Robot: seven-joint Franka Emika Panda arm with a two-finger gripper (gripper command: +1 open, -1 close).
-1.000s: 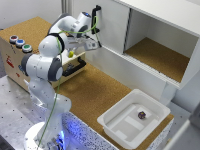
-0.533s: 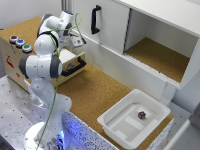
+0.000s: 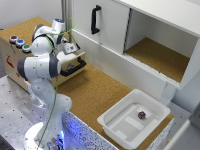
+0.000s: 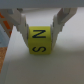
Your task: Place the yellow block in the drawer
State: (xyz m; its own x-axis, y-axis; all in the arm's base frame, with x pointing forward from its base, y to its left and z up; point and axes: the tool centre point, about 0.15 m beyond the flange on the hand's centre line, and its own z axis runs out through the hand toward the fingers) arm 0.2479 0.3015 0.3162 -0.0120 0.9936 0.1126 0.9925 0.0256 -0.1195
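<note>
In the wrist view, my gripper (image 4: 41, 31) is shut on the yellow block (image 4: 40, 41), which bears black letters; one finger presses on each side. The pale surface behind the block is blurred. In the exterior view the gripper (image 3: 69, 48) hangs just above the pulled-out pale wooden drawer (image 3: 75, 60) with its horizontal black bar handle (image 3: 75, 67). The drawer is set in the cork-topped wooden box (image 3: 22, 30) at the exterior view's left. The block itself is hidden behind the gripper there.
Coloured round knobs (image 3: 19, 43) sit on the box top. A tall white cabinet door with a vertical black handle (image 3: 95, 20) stands behind, beside an open cork-floored compartment (image 3: 160, 55). A white plastic tub (image 3: 131, 120) holding a small dark object (image 3: 142, 115) stands at the exterior view's lower right.
The arm has swung from near the cabinet door toward the exterior view's left and down, bringing the gripper over the open drawer.
</note>
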